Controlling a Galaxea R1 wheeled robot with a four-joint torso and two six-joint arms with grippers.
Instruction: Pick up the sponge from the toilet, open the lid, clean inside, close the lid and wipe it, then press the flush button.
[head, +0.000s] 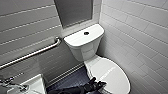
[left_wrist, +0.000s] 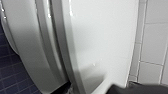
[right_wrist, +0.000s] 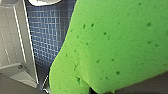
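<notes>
Sponge (right_wrist: 112, 45) — porous, bright green, creased — tight in right pincer (right_wrist: 102, 90); left pincer (head: 97, 83) open

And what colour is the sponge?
The sponge is bright green with small darker pores; the right wrist view shows it best.

Chrome grab bar (head: 32, 53) slants across the grey tiled wall (head: 25, 22) in front of me. Below the bar's lower end: white sink (head: 36, 83), chrome tap (head: 11, 83) on it. Under the bar's higher end, dark blue mosaic floor (head: 71, 80). Above and right of that end, a flat grey panel (head: 73, 11). Well right of the bar, white tiled wall (head: 140, 32).
</notes>
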